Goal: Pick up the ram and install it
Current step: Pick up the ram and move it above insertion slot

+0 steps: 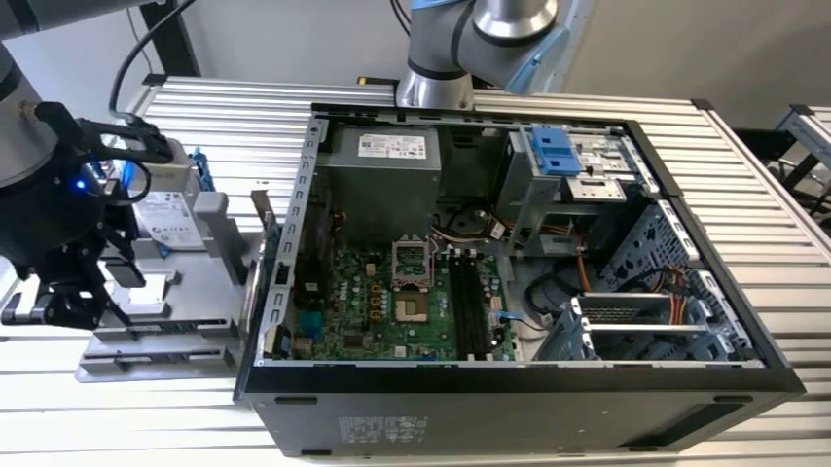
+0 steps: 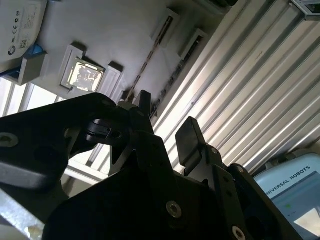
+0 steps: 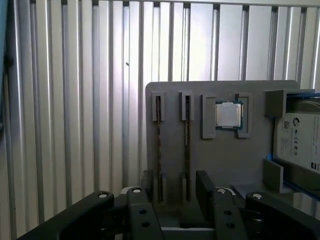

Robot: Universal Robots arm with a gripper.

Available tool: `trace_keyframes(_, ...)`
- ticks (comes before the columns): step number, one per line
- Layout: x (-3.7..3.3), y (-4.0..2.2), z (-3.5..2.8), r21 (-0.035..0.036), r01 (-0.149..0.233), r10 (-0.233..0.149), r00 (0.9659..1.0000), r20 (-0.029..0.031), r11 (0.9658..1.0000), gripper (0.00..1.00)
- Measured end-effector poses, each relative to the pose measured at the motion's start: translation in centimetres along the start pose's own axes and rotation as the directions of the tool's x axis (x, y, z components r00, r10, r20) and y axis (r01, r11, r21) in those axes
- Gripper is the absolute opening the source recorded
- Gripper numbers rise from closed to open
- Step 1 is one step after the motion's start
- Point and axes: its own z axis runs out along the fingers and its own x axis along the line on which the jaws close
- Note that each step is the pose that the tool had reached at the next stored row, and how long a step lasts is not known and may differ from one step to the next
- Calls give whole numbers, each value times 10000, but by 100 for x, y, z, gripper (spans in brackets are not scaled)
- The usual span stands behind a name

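Two candidates: the outer ram stick [image 3: 159,145] and the inner ram stick [image 3: 187,145] stand on edge in parallel slots of the grey holder tray [image 3: 225,165]. I cannot tell which one is the target.
Neighbours on the tray: the processor [image 3: 228,115] sits just beside the inner ram stick, and the hard drive [image 3: 297,142] lies beyond it at the tray's far side.
Gripper: the gripper [image 3: 174,179] is spread wide and holds nothing. In the first wrist view its fingers frame the near ends of both sticks. It seems to touch neither.
Destination: in the exterior view the open computer case [image 1: 520,381] lies right beside the tray, toward that view's right. The long black memory slots [image 1: 470,306] on the motherboard [image 1: 377,292] look unfilled.
Step in hand: by my reading this is the approach for the pick-up, with neither grasp nor install done.
What a grasp calls for: with both sticks inside the spread, the jaws would likely have to centre on a single stick. Closing as they stand risks catching two at once or snagging a slot post.
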Motion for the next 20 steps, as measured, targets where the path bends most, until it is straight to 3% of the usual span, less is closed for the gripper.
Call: trace_keyframes(20,11,4,317,-3,1,-1,10000,0,10000,100)
